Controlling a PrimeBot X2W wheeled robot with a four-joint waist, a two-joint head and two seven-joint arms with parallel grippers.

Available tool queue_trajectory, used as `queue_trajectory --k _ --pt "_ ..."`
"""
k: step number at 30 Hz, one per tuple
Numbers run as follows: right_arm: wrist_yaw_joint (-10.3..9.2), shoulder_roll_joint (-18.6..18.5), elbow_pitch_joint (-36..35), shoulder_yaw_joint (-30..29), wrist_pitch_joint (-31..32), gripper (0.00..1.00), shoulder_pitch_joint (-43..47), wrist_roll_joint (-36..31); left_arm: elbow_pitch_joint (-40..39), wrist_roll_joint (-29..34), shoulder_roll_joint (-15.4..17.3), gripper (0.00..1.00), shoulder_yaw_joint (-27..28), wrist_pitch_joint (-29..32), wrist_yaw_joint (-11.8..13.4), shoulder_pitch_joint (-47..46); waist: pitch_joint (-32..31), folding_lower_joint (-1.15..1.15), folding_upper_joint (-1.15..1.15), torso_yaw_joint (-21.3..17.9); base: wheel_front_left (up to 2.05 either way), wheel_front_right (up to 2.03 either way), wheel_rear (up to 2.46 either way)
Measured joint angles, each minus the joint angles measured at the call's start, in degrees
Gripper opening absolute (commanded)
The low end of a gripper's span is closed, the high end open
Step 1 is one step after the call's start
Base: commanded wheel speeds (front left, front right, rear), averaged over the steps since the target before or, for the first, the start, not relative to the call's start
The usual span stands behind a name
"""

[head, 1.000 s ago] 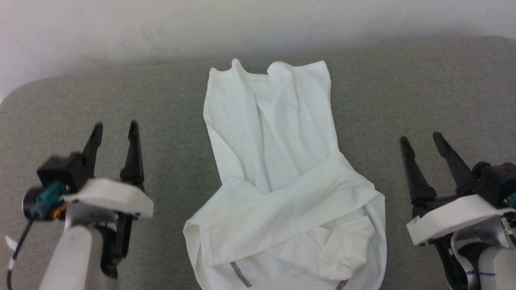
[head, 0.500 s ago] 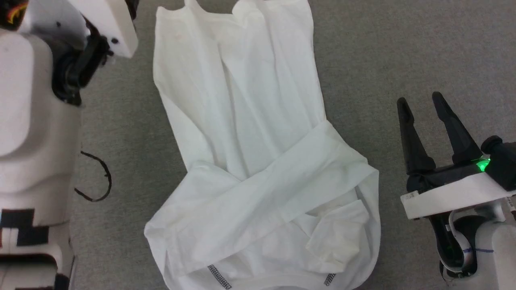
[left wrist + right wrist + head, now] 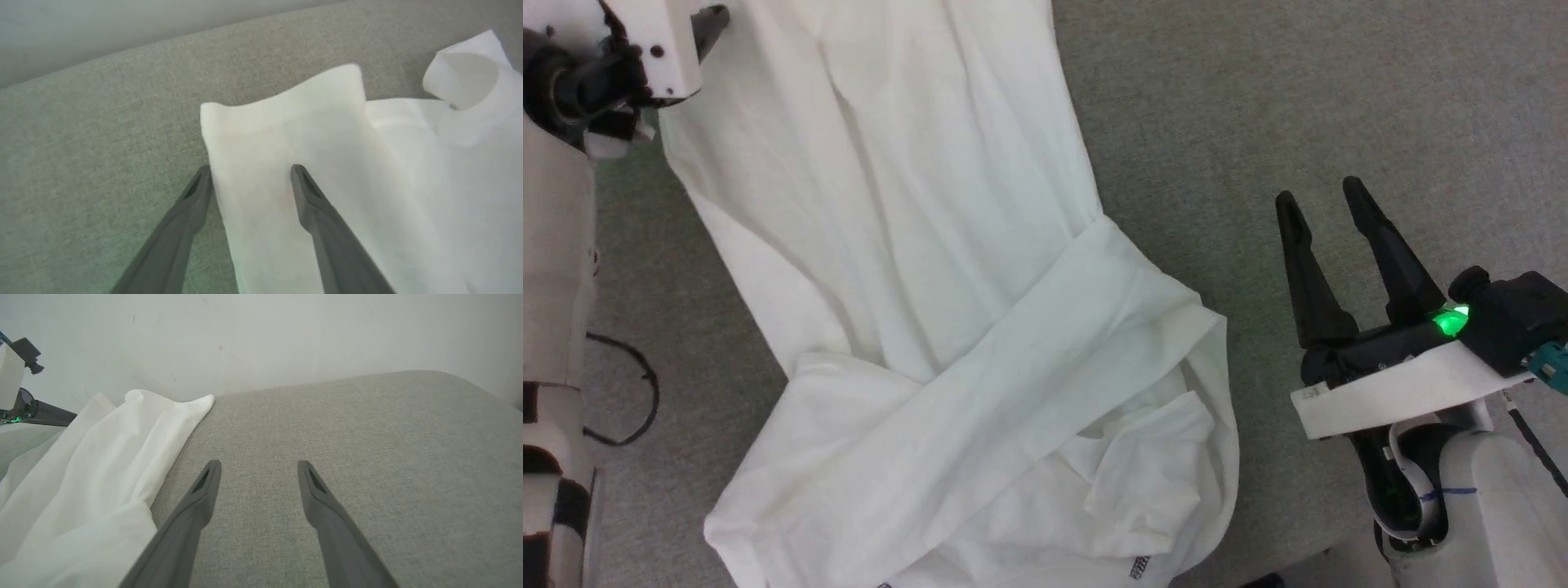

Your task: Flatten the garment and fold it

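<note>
The garment (image 3: pixel 915 269) is a white shirt lying on the grey surface, its sleeves crossed over the near part and short grey stitching (image 3: pixel 1139 567) at its near edge. My left arm's wrist (image 3: pixel 645 41) reaches along the garment's left side. In the left wrist view my left gripper (image 3: pixel 251 173) is open, its fingers straddling the side edge of the garment (image 3: pixel 327 134) near a far corner. My right gripper (image 3: pixel 1319 194) is open and empty over bare surface to the right of the garment. The right wrist view has my right gripper (image 3: pixel 258 465) beside the cloth (image 3: pixel 81 490).
The grey fabric surface (image 3: pixel 1258 98) extends to the right of the garment and ends at a white wall (image 3: pixel 261 335). A black cable loop (image 3: pixel 637 400) hangs by my left forearm. The far hem has a curled-up corner (image 3: pixel 461 77).
The head camera has tipped down and swung right, so the picture has shifted. My left arm has reached forward to the garment's far left part. The right gripper stays open at the right.
</note>
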Motion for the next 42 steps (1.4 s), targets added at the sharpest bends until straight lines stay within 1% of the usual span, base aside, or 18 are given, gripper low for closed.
queue_trajectory --k 6,7,9,10,14,16,22,23,24,25,26,27,30,31,32,33,37,42 --pt "0.0 0.0 0.8 0.7 -0.3 1.0 -0.1 1.1 2.4 1.1 2.6 1.0 -1.8 4.1 0.0 -2.0 1.2 -0.02 0.0 -2.6 0.0 0.0 0.0" --pt "0.0 0.0 0.8 0.7 -0.3 1.0 -0.1 1.3 2.6 1.2 2.7 0.77 -2.0 4.9 0.0 -2.2 1.2 -0.02 0.0 -2.8 0.0 0.0 0.0" --pt "0.0 0.0 0.8 0.8 -0.3 1.0 -0.1 1.5 2.8 1.2 2.8 0.07 -2.3 5.8 0.0 -2.4 1.1 -0.02 0.0 -3.0 0.0 0.0 0.0" --pt "0.0 0.0 0.8 0.8 -0.3 1.0 -0.1 1.6 2.8 1.2 2.8 0.0 -2.5 6.1 0.0 -2.4 1.1 -0.02 0.0 -3.0 0.0 0.0 0.0" --pt "0.0 0.0 0.7 0.8 0.3 1.0 -0.1 2.0 2.9 -0.1 1.9 0.0 -2.3 6.1 -0.1 -1.9 0.9 -0.02 0.0 -2.5 0.0 0.0 0.0" --pt "0.0 -0.1 0.6 1.7 0.7 1.0 -0.3 1.8 2.8 -0.8 1.7 0.0 -2.0 4.5 -0.1 -1.4 0.5 -0.01 0.0 -2.0 0.0 0.0 0.0" --pt "0.0 -0.1 1.6 2.5 2.3 1.0 -2.9 1.6 2.0 -0.6 1.1 0.0 -2.3 -4.4 -0.7 1.6 -0.8 0.0 0.0 -0.5 0.0 0.0 0.0" --pt "0.0 -0.1 2.9 2.5 3.2 1.0 -5.2 4.4 1.8 -0.5 0.4 0.0 -2.0 -9.1 -0.6 2.6 -1.4 0.0 0.0 0.3 0.0 0.0 0.0" --pt "0.0 -0.1 2.9 2.5 3.2 1.0 -5.2 4.4 1.8 -0.5 0.4 0.0 -2.0 -9.1 -0.6 2.6 -1.4 0.0 0.0 0.3 0.0 0.0 0.0" --pt "0.0 -0.4 4.3 2.5 3.8 1.0 -7.0 5.1 1.8 -0.5 0.0 0.0 -1.6 -11.5 -0.5 2.8 -1.7 0.0 0.0 0.8 0.0 0.0 0.0" --pt "0.0 -0.6 7.8 2.7 5.4 1.0 -11.0 8.5 1.7 -0.6 -0.7 0.0 -1.3 -14.9 -0.5 2.9 -2.3 0.0 0.0 1.8 0.0 0.0 0.0" --pt "0.0 -0.6 7.8 2.7 5.4 1.0 -11.0 8.5 1.7 -0.6 -0.7 0.0 -1.3 -14.9 -0.5 2.9 -2.3 0.0 0.0 1.8 0.0 0.0 0.0" --pt "0.0 -2.1 18.0 2.3 9.7 1.0 -21.4 13.7 0.8 -0.3 -2.5 0.0 -2.0 -18.9 -0.6 2.2 -3.2 0.0 0.0 4.2 0.0 0.0 0.0" --pt "0.0 -2.1 18.0 2.3 9.7 1.0 -21.4 13.7 0.8 -0.3 -2.5 0.0 -2.0 -18.9 -0.6 2.2 -3.2 0.0 0.0 4.2 0.0 0.0 0.0" --pt "0.0 -3.1 23.7 2.1 13.1 1.0 -27.3 15.4 0.1 -0.4 -3.6 0.0 -2.7 -19.9 -0.7 1.3 -3.4 0.0 0.0 5.7 0.0 0.0 0.0" --pt "0.0 -3.1 23.7 2.1 13.1 1.0 -27.3 15.4 0.1 -0.4 -3.6 0.0 -2.7 -19.9 -0.7 1.3 -3.4 0.0 0.0 5.7 0.0 0.0 0.0" --pt "0.0 -4.2 34.3 2.1 19.9 1.0 -39.1 17.2 -2.0 -0.3 -5.1 0.0 -4.6 -21.2 -1.2 -0.6 -3.2 0.0 0.0 8.7 0.0 0.0 0.0" --pt "0.0 -5.0 47.3 2.4 28.3 1.0 -51.7 16.8 -5.0 -0.3 -6.7 0.0 -6.6 -23.7 -1.6 -2.0 -1.6 0.0 0.0 12.3 0.0 0.0 0.0"
